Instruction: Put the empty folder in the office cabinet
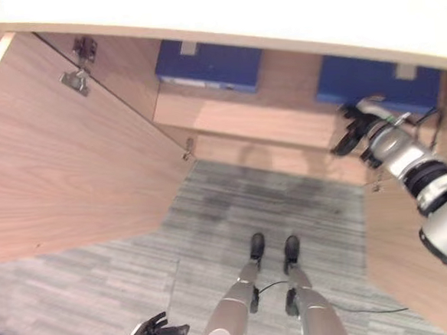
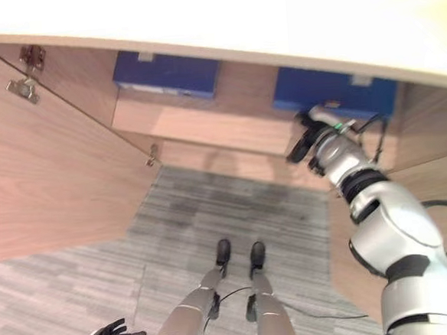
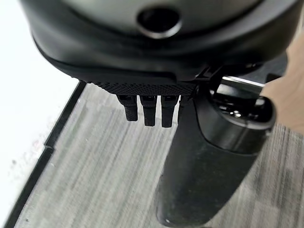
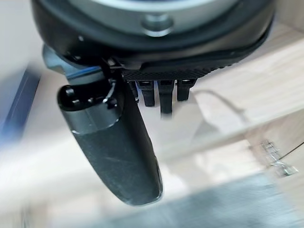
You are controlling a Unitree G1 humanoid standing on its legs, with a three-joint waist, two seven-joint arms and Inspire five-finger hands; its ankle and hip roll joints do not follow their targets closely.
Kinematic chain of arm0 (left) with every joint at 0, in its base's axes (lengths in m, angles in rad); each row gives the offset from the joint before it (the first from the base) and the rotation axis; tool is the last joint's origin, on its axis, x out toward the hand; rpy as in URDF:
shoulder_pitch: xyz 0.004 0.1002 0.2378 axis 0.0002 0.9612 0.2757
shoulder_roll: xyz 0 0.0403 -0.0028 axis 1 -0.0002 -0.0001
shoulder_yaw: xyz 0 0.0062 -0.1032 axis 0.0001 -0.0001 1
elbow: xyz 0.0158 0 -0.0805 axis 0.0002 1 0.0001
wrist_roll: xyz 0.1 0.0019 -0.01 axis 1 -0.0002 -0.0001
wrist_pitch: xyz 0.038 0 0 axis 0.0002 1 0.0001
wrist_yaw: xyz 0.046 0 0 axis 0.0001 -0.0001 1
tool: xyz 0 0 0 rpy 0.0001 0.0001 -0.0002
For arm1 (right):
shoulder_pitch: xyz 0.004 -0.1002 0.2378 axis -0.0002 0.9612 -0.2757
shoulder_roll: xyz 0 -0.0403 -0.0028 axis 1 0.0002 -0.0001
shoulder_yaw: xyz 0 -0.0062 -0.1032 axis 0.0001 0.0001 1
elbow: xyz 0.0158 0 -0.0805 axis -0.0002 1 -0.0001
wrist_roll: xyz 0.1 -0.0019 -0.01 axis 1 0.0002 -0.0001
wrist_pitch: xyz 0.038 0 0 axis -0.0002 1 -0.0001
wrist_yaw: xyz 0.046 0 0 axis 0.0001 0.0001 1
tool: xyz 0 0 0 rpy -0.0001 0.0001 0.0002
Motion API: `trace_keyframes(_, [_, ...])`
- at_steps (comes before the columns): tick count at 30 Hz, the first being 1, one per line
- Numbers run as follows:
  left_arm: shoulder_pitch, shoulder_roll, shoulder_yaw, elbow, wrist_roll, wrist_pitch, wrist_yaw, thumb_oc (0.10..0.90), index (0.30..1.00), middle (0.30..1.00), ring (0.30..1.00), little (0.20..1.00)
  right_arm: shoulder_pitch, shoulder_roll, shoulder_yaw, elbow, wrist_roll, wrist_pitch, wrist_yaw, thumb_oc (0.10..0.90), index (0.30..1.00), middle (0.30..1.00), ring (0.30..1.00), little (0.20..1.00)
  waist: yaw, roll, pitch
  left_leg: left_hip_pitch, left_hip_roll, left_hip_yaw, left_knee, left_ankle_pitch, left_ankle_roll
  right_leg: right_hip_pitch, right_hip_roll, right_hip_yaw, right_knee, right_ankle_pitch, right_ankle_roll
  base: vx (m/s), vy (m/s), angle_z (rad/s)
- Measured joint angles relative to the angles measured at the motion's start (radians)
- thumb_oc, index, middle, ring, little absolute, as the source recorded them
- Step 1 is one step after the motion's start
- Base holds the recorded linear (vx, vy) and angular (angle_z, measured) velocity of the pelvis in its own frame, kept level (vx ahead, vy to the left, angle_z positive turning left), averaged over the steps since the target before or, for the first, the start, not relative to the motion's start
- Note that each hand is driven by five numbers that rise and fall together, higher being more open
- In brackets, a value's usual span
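Since two blue folders already lie on the cabinet shelf, you can judge the placing as done or nearly so: the right-hand folder [image 1: 375, 80] sits just beyond your right robot hand [image 1: 357, 130], and the other folder [image 1: 209, 65] lies well apart from it, further left on the same shelf [image 1: 243, 116]. Which of them is the empty one, you cannot tell from here. Your right robot hand hangs at the shelf's front edge beside the right-hand folder, its fingers [image 4: 164, 95] straight and its thumb clear, with nothing held. Your left robot hand [image 1: 152, 331] is beside your left leg, well above the floor [image 1: 249, 204], fingers spread and relaxed, also holding nothing. What looks left is drawing the right arm back and perhaps swinging the open cabinet door [image 1: 61, 148] closed. The pale counter [image 1: 274, 10] runs overhead.
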Motion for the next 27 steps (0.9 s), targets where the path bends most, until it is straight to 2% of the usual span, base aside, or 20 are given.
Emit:
trace_keyframes(1, [-0.017, -0.009, -0.011, -0.017, 0.001, 0.001, -0.006, 0.800, 0.900, 0.900, 0.900, 0.900, 0.019, 0.015, 0.003, 0.030, -0.071, -0.009, 0.009, 0.800, 0.900, 0.900, 0.900, 0.900, 0.002, -0.005, -0.003, 0.004, 0.001, 0.000, 0.001, -0.002, -0.003, 0.005, 0.001, -0.001, 0.000, 0.000, 0.000, 0.00, -0.030, 0.10])
trace_keyframes(3, [-0.072, -0.029, -0.030, -0.003, 0.003, 0.022, -0.012, 0.800, 0.900, 0.900, 0.900, 0.900, -0.005, 0.127, -0.056, 0.213, -0.254, -0.031, 0.011, 0.800, 0.900, 0.900, 0.900, 0.900, 0.014, -0.007, -0.012, 0.020, 0.002, -0.001, 0.005, -0.003, -0.004, 0.023, 0.001, -0.001, 0.000, 0.002, -0.003, 0.00, -0.029, 0.01])
trace_keyframes(4, [-0.078, -0.038, -0.029, -0.017, 0.004, 0.002, -0.013, 0.800, 0.900, 0.900, 0.900, 0.900, -0.012, 0.151, -0.077, 0.241, -0.293, -0.027, 0.050, 0.800, 0.900, 0.900, 0.900, 0.900, 0.020, -0.003, -0.014, 0.025, 0.003, 0.000, 0.004, -0.003, -0.004, 0.027, 0.001, 0.000, 0.000, 0.003, -0.004, 0.00, -0.037, -0.01])
trace_keyframes(5, [-0.094, -0.040, -0.039, -0.017, 0.007, 0.011, -0.010, 0.800, 0.900, 0.900, 0.900, 0.900, -0.003, 0.186, -0.145, 0.309, -0.387, -0.027, 0.054, 0.800, 0.900, 0.900, 0.900, 0.900, 0.036, 0.004, -0.018, 0.037, 0.003, -0.002, 0.003, -0.003, -0.004, 0.040, 0.001, -0.004, 0.000, 0.004, -0.004, 0.01, -0.030, 0.07])
trace_keyframes(6, [-0.095, -0.039, -0.039, -0.005, 0.008, 0.021, -0.008, 0.800, 0.900, 0.900, 0.900, 0.900, 0.010, 0.221, -0.167, 0.338, -0.443, -0.012, 0.055, 0.800, 0.900, 0.900, 0.900, 0.900, 0.038, 0.012, -0.031, 0.051, 0.002, -0.011, 0.001, -0.004, -0.004, 0.055, 0.000, -0.012, 0.000, 0.002, -0.006, 0.02, -0.020, 0.14])
trace_keyframes(9, [-0.074, -0.040, -0.036, 0.022, 0.043, 0.045, -0.004, 0.800, 0.900, 0.900, 0.900, 0.900, 0.062, 0.238, -0.165, 0.350, -0.478, 0.005, 0.091, 0.800, 0.900, 0.900, 0.900, 0.900, 0.036, 0.044, -0.068, 0.101, -0.004, -0.025, -0.008, -0.008, 0.002, 0.105, -0.004, -0.020, 0.000, -0.005, -0.004, 0.06, -0.003, 0.12])
trace_keyframes(11, [-0.070, -0.043, -0.002, 0.109, 0.114, 0.053, -0.004, 0.800, 0.900, 0.900, 0.900, 0.900, 0.140, 0.241, -0.252, 0.257, -0.425, -0.007, 0.109, 0.800, 0.900, 0.900, 0.900, 0.900, 0.010, 0.041, -0.074, 0.177, -0.002, -0.022, -0.008, -0.025, 0.018, 0.178, -0.002, -0.015, 0.000, -0.024, -0.002, 0.09, 0.000, -0.08])
trace_keyframes(12, [-0.064, -0.041, 0.000, 0.146, 0.133, 0.063, 0.000, 0.800, 0.900, 0.900, 0.900, 0.900, 0.169, 0.260, -0.269, 0.198, -0.395, -0.005, 0.105, 0.800, 0.900, 0.900, 0.900, 0.900, -0.010, 0.029, -0.086, 0.206, 0.000, -0.008, -0.011, -0.036, 0.018, 0.200, -0.001, -0.005, 0.000, -0.031, -0.005, 0.13, 0.015, -0.43])
trace_keyframes(13, [-0.034, -0.041, 0.000, 0.154, 0.166, 0.074, 0.016, 0.800, 0.900, 0.900, 0.900, 0.900, 0.213, 0.279, -0.281, 0.098, -0.315, -0.015, 0.089, 0.800, 0.900, 0.900, 0.900, 0.900, -0.042, 0.002, -0.117, 0.225, 0.005, 0.016, -0.016, -0.047, 0.022, 0.210, 0.004, 0.018, 0.000, -0.033, -0.004, 0.19, 0.026, -0.46])
trace_keyframes(15, [-0.023, -0.069, -0.012, 0.082, 0.195, 0.091, 0.039, 0.800, 0.900, 0.900, 0.900, 0.900, 0.407, 0.273, -0.419, -0.137, -0.152, -0.027, 0.062, 0.800, 0.900, 0.900, 0.900, 0.900, -0.074, -0.027, -0.140, 0.298, 0.012, 0.042, -0.024, -0.067, 0.019, 0.253, 0.009, 0.044, 0.018, -0.068, 0.001, 0.22, 0.043, -0.39])
trace_keyframes(16, [-0.015, -0.093, -0.052, 0.032, 0.195, 0.092, 0.038, 0.800, 0.900, 0.900, 0.900, 0.900, 0.644, 0.330, -0.619, -0.254, 0.016, -0.103, 0.026, 0.800, 0.900, 0.900, 0.900, 0.900, -0.094, -0.045, -0.160, 0.367, 0.015, 0.060, -0.024, -0.088, 0.021, 0.307, 0.011, 0.055, 0.037, -0.098, 0.001, 0.15, 0.037, -0.43])
trace_keyframes(17, [-0.008, -0.106, -0.075, 0.019, 0.197, 0.089, 0.039, 0.800, 0.900, 0.900, 0.900, 0.900, 0.767, 0.386, -0.684, -0.289, 0.095, -0.138, 0.000, 0.800, 0.900, 0.900, 0.900, 0.900, -0.112, -0.054, -0.196, 0.389, 0.020, 0.073, -0.025, -0.104, 0.027, 0.316, 0.013, 0.066, 0.061, -0.122, -0.004, 0.13, 0.064, -0.66])
trace_keyframes(18, [-0.010, -0.118, -0.074, 0.023, 0.200, 0.074, 0.039, 0.800, 0.900, 0.900, 0.900, 0.900, 0.848, 0.427, -0.699, -0.243, 0.162, -0.142, -0.022, 0.800, 0.900, 0.900, 0.900, 0.900, -0.147, -0.065, -0.251, 0.394, 0.027, 0.098, -0.019, -0.125, 0.040, 0.305, 0.017, 0.073, 0.081, -0.140, -0.011, 0.10, 0.108, -0.75])
trace_keyframes(19, [-0.034, -0.122, -0.072, 0.019, 0.204, 0.066, 0.047, 0.800, 0.900, 0.900, 0.900, 0.900, 0.889, 0.442, -0.711, -0.212, 0.207, -0.139, -0.044, 0.800, 0.900, 0.900, 0.900, 0.900, -0.161, -0.076, -0.256, 0.393, 0.031, 0.136, 0.015, -0.146, 0.010, 0.296, 0.018, 0.088, 0.110, -0.156, -0.013, 0.10, 0.154, -1.19])
trace_keyframes(20, [-0.035, -0.124, -0.053, 0.016, 0.204, 0.041, 0.074, 0.800, 0.900, 0.900, 0.900, 0.900, 0.912, 0.457, -0.697, -0.134, 0.278, -0.139, -0.082, 0.800, 0.900, 0.900, 0.900, 0.900, -0.151, -0.103, -0.258, 0.385, 0.019, 0.132, 0.098, -0.160, 0.014, 0.290, 0.007, 0.127, 0.136, -0.163, -0.019, 0.07, 0.144, -1.76])
trace_keyframes(21, [-0.028, -0.137, -0.059, 0.012, 0.207, 0.030, 0.103, 0.800, 0.900, 0.900, 0.900, 0.900, 0.983, 0.467, -0.724, -0.070, 0.352, -0.148, -0.104, 0.800, 0.900, 0.900, 0.900, 0.900, -0.147, -0.129, -0.264, 0.337, -0.025, -0.047, 0.253, -0.196, 0.044, 0.307, -0.019, 0.220, 0.120, -0.142, -0.050, 0.10, 0.141, -2.19])
trace_keyframes(22, [-0.024, -0.161, -0.056, 0.015, 0.226, 0.022, 0.103, 0.800, 0.900, 0.900, 0.900, 0.900, 1.026, 0.429, -0.726, -0.067, 0.383, -0.151, -0.112, 0.800, 0.900, 0.900, 0.900, 0.900, -0.145, -0.098, -0.267, 0.340, -0.002, -0.087, 0.239, -0.233, 0.025, 0.318, -0.014, 0.215, 0.109, -0.130, -0.022, 0.06, 0.141, -1.78])
trace_keyframes(23, [-0.020, -0.178, -0.055, 0.026, 0.229, 0.022, 0.105, 0.800, 0.900, 0.900, 0.900, 0.900, 1.045, 0.412, -0.747, -0.053, 0.403, -0.160, -0.112, 0.800, 0.900, 0.900, 0.900, 0.900, -0.154, -0.071, -0.266, 0.334, 0.026, -0.088, 0.218, -0.232, 0.024, 0.326, 0.001, 0.216, 0.103, -0.123, -0.012, 0.05, 0.154, -0.96])
trace_keyframes(24, [-0.033, -0.216, -0.056, 0.057, 0.235, 0.022, 0.104, 0.800, 0.900, 0.900, 0.900, 0.900, 1.078, 0.384, -0.790, -0.003, 0.452, -0.162, -0.125, 0.800, 0.900, 0.900, 0.900, 0.900, -0.173, -0.023, -0.263, 0.340, 0.064, -0.086, 0.183, -0.233, 0.003, 0.335, 0.020, 0.214, 0.083, -0.109, -0.004, 0.01, 0.175, -0.33])
trace_keyframes(27, [-0.018, -0.230, -0.057, 0.066, 0.247, 0.017, 0.106, 0.800, 0.900, 0.900, 0.900, 0.900, 1.116, 0.391, -0.834, 0.093, 0.523, -0.155, -0.149, 0.800, 0.900, 0.900, 0.900, 0.900, -0.188, -0.031, -0.279, 0.384, 0.057, -0.075, 0.075, -0.190, 0.020, 0.346, -0.004, 0.208, 0.057, -0.104, 0.011, -0.05, 0.182, -0.11])
